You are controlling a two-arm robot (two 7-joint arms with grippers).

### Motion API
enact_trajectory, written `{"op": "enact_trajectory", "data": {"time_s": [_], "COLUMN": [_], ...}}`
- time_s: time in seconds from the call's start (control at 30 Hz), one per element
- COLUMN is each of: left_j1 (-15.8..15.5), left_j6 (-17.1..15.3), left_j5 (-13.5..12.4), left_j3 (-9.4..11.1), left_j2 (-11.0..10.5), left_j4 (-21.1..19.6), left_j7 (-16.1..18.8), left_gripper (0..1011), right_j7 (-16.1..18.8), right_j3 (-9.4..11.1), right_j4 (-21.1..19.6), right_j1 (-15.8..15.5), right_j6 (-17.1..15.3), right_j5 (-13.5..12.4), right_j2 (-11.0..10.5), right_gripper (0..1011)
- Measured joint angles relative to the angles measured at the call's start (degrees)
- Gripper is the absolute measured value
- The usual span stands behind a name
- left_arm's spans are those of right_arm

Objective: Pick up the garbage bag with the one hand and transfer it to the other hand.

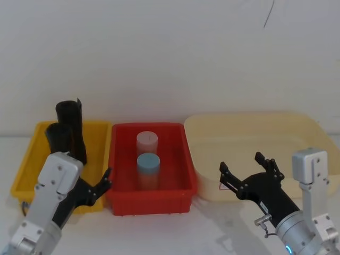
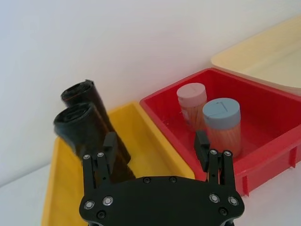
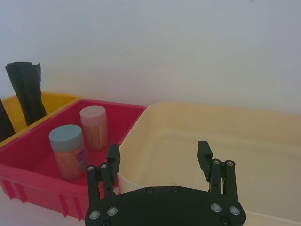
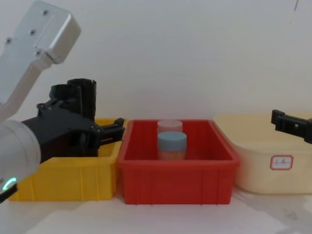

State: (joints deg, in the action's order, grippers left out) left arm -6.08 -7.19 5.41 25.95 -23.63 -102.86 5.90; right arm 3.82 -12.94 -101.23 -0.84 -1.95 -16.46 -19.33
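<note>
My left claw apart, just short of nearer garbage bag; I'd straddle it mid-height, squeeze gently; right claw apart, idle at right.

No words or numbers are showing big enough to read. A small white sticker with a red edge is sitting on the front of the cream bin, but its marks are looking too tiny.
</note>
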Motion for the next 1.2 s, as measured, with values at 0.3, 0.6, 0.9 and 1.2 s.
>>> {"op": "enact_trajectory", "data": {"time_s": [0.3,0.6,0.9,1.2], "left_j1": [4.47,7.98,9.02,7.48], "left_j6": [0.32,1.79,2.93,3.96], "left_j5": [-0.54,0.19,1.63,3.76], "left_j3": [-2.5,-5.6,-7.41,-8.67], "left_j2": [-0.01,-0.06,0.23,0.68], "left_j4": [-2.91,-4.39,-4.05,-1.43], "left_j7": [3.72,5.84,5.91,3.56], "left_gripper": [1002,1002,1002,1001], "right_j7": [0.0,0.0,0.0,0.01], "right_j3": [0.0,0.0,0.0,0.0], "right_j4": [0.0,0.0,0.0,0.0], "right_j1": [0.0,0.0,0.0,0.0], "right_j6": [0.0,0.0,0.0,0.0], "right_j5": [0.0,0.0,0.0,0.0], "right_j2": [0.0,0.0,0.0,0.0], "right_gripper": [1001,1001,1001,1001]}}
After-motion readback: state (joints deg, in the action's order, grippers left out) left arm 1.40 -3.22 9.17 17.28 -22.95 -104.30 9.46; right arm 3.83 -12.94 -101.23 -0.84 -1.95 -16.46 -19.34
